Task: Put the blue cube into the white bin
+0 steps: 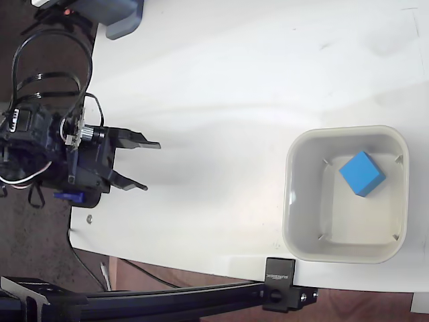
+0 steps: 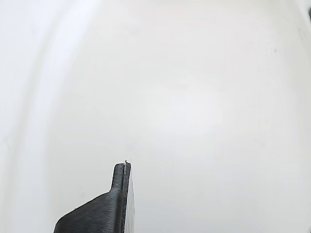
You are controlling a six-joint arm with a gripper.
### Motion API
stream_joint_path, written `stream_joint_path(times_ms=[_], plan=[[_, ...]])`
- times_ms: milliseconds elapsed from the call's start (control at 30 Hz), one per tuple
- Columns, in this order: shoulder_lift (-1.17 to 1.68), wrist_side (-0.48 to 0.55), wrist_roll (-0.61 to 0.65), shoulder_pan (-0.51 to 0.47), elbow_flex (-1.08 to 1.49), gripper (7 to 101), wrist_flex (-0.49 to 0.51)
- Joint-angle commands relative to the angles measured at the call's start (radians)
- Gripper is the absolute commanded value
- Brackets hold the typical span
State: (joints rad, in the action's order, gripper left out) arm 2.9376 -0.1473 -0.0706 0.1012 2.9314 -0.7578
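The blue cube (image 1: 362, 174) lies inside the white bin (image 1: 291, 201), on its flat bottom toward the upper right, turned a little on the diagonal. My gripper (image 1: 150, 165) is far to the left of the bin in the fixed view, at the table's left edge, with its two black fingers spread apart and nothing between them. In the wrist view only one black finger (image 2: 104, 208) shows at the bottom, over bare white table; cube and bin are out of that view.
A grey-blue box (image 1: 120, 17) sits at the top left corner of the table. A black rail with a clamp (image 1: 280, 284) runs along the table's lower edge. Cables (image 1: 50, 60) loop behind the arm at the left.
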Motion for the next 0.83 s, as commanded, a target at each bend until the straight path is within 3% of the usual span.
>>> stream_joint_path(times_ms=[33,233,367,800,833], plan=[[0.117,-0.020,-0.006,0.020,0.034,100.3,-0.034],[0.115,-0.009,-0.012,0.005,0.060,100.3,-0.021],[0.115,0.106,0.023,-0.084,0.060,100.3,-0.020],[0.115,0.104,0.020,-0.084,0.060,100.3,-0.020],[0.115,0.133,0.032,-0.086,0.060,91.1,-0.020]])
